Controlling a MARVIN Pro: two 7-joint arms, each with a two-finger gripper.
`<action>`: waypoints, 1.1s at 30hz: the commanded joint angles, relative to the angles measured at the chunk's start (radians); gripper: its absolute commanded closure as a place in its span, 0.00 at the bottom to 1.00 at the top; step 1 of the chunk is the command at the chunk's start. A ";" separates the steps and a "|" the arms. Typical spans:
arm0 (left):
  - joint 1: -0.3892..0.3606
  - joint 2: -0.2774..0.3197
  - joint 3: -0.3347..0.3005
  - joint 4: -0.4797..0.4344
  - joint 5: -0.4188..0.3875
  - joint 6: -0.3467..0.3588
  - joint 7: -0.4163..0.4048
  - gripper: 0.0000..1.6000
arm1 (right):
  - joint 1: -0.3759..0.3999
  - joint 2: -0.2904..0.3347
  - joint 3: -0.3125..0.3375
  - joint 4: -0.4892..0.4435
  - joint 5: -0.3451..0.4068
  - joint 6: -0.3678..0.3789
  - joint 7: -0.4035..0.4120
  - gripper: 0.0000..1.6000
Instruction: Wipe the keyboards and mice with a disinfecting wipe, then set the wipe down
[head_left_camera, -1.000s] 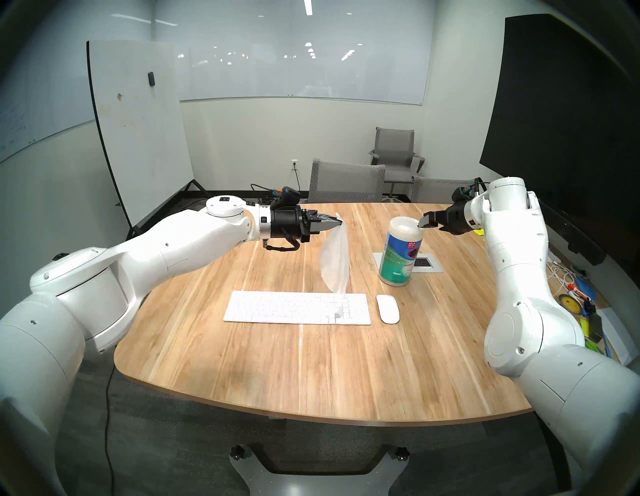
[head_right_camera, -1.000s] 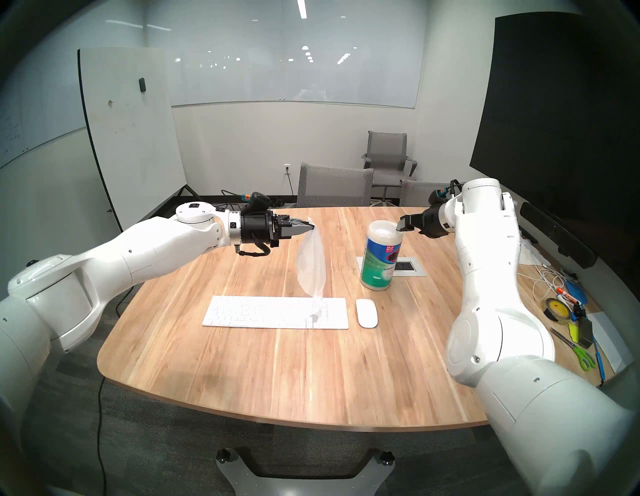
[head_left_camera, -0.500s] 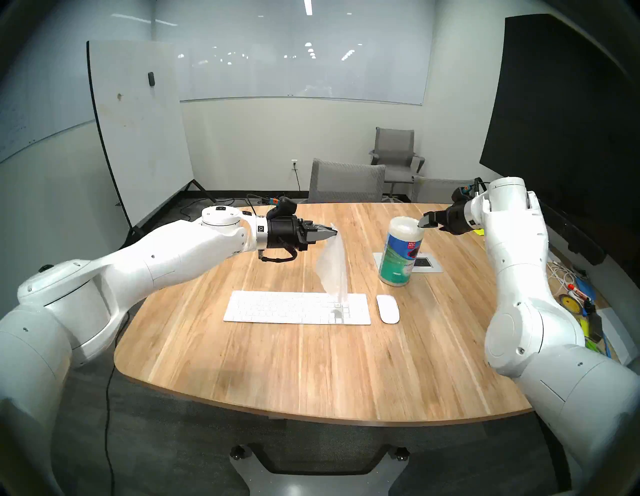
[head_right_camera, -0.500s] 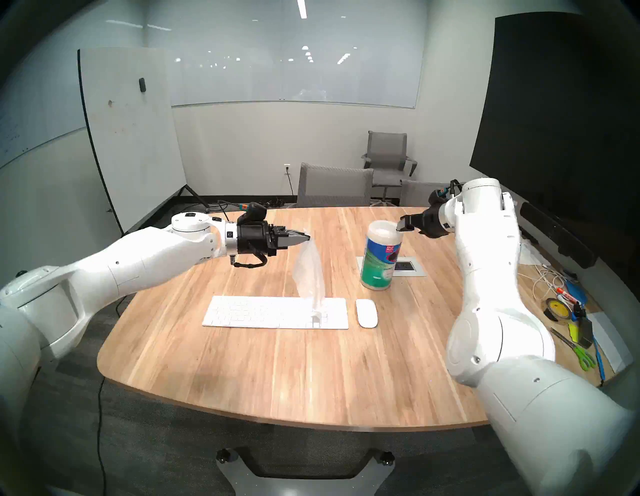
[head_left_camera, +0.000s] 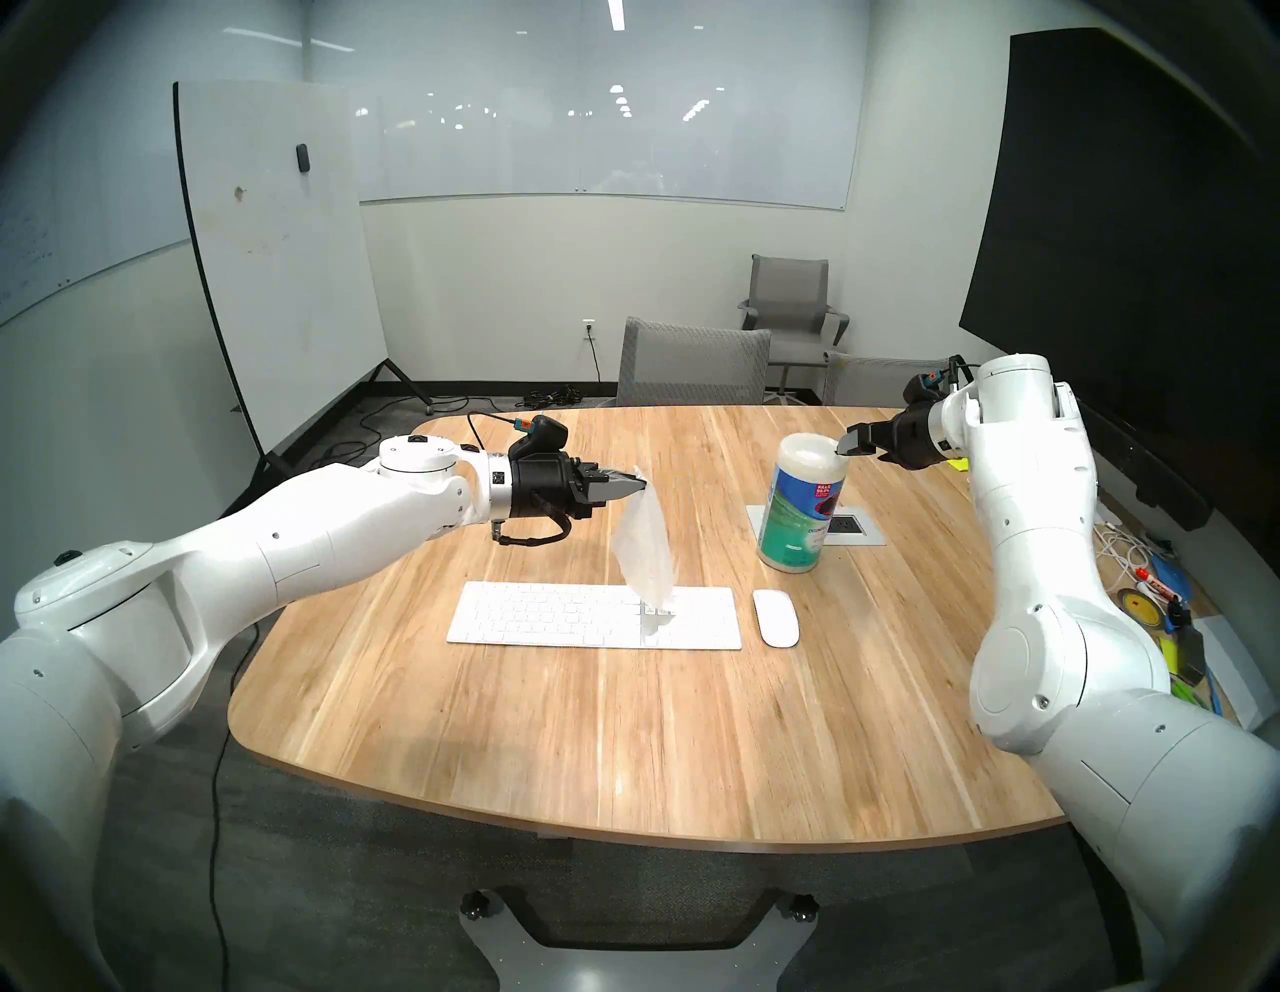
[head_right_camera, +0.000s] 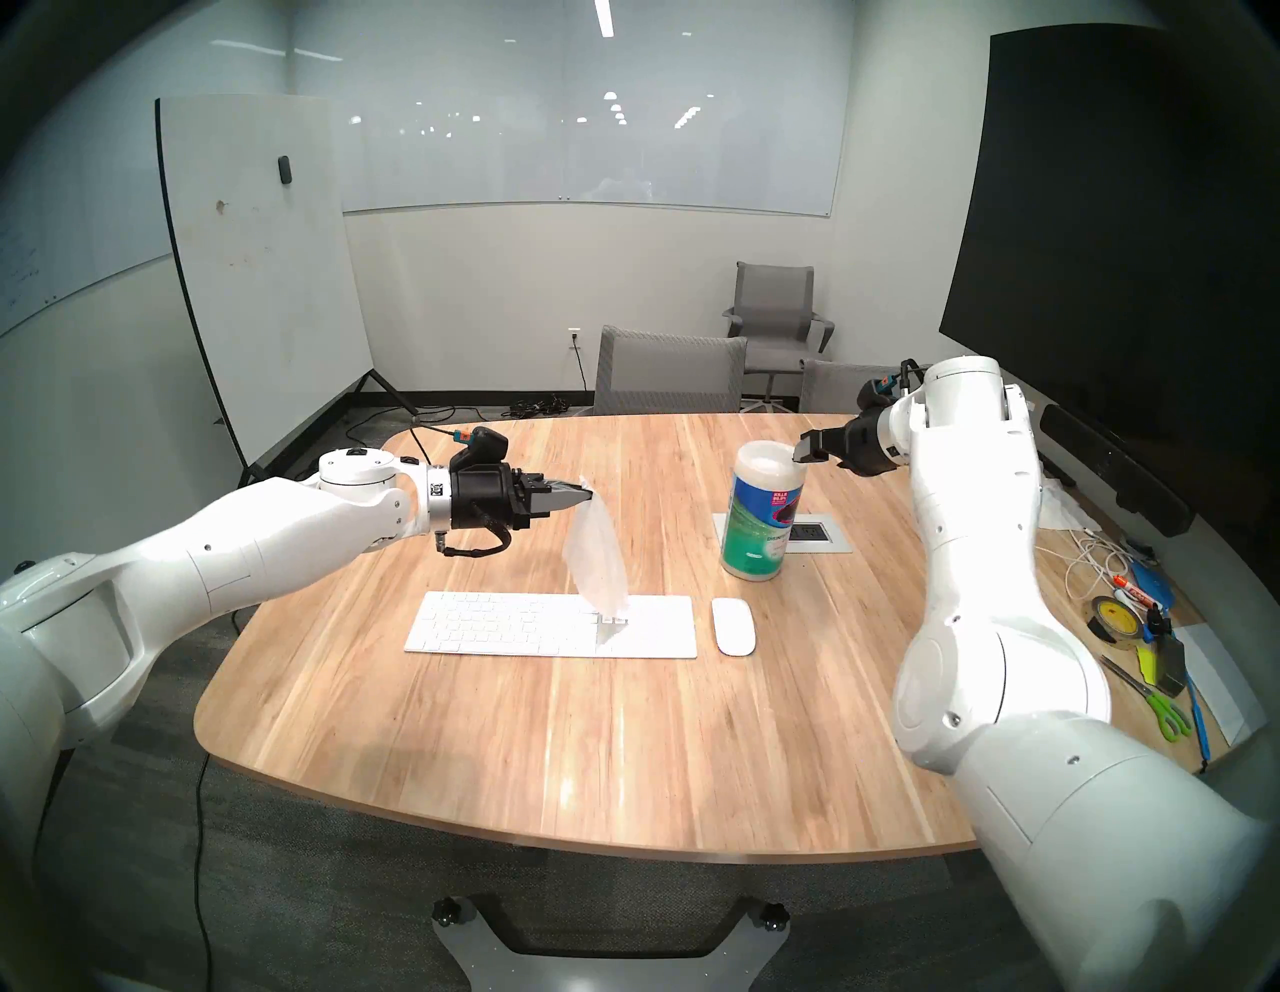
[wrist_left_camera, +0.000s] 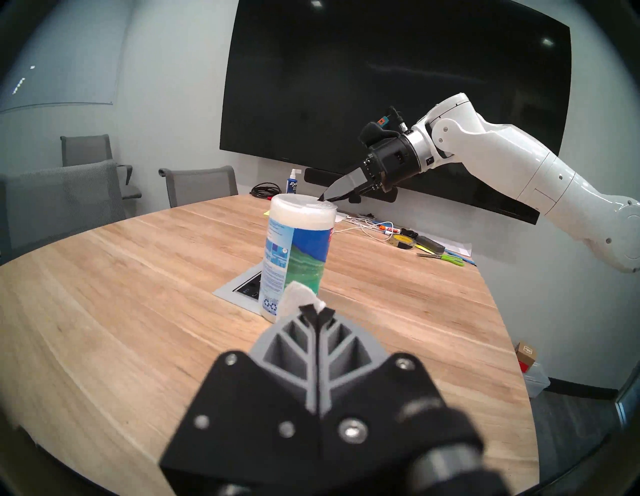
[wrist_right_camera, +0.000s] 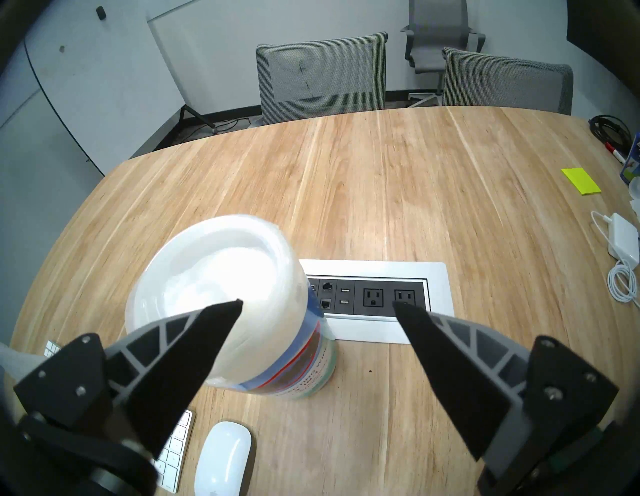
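Note:
A white keyboard (head_left_camera: 554, 616) (head_right_camera: 512, 623) lies flat mid-table, with a white oval mouse (head_left_camera: 776, 618) (head_right_camera: 733, 625) (wrist_right_camera: 221, 457) just to its right. My left gripper (head_left_camera: 641, 481) (head_right_camera: 589, 494) (wrist_left_camera: 316, 311) is shut on the top corner of a thin white disinfecting wipe (head_left_camera: 645, 551) (head_right_camera: 596, 561). The wipe hangs down and its lower tip touches the keys right of the keyboard's middle. My right gripper (head_left_camera: 859, 447) (wrist_right_camera: 317, 306) stands open at the top of the wipe canister (head_left_camera: 800, 506) (wrist_right_camera: 225, 304), one fingertip over its white lid.
A grey power and data panel (wrist_right_camera: 374, 301) is set into the table behind the canister. Cables, tape, scissors and markers (head_right_camera: 1136, 623) clutter the table's right edge. Grey chairs (head_left_camera: 692, 364) stand at the far side.
My left arm has moved left and lower, dragging the hanging wipe leftward over the keyboard's right part. The right arm and canister have not moved.

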 joint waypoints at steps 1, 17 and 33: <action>0.021 0.050 -0.023 -0.024 -0.026 -0.027 0.006 1.00 | 0.022 0.002 0.001 -0.019 0.006 -0.002 0.013 0.00; 0.098 0.105 -0.022 -0.101 -0.056 -0.063 0.038 1.00 | 0.022 0.003 -0.001 -0.020 0.008 -0.002 0.013 0.00; 0.175 0.235 -0.021 -0.167 -0.072 -0.110 0.087 1.00 | 0.022 0.004 -0.002 -0.018 0.011 -0.002 0.011 0.00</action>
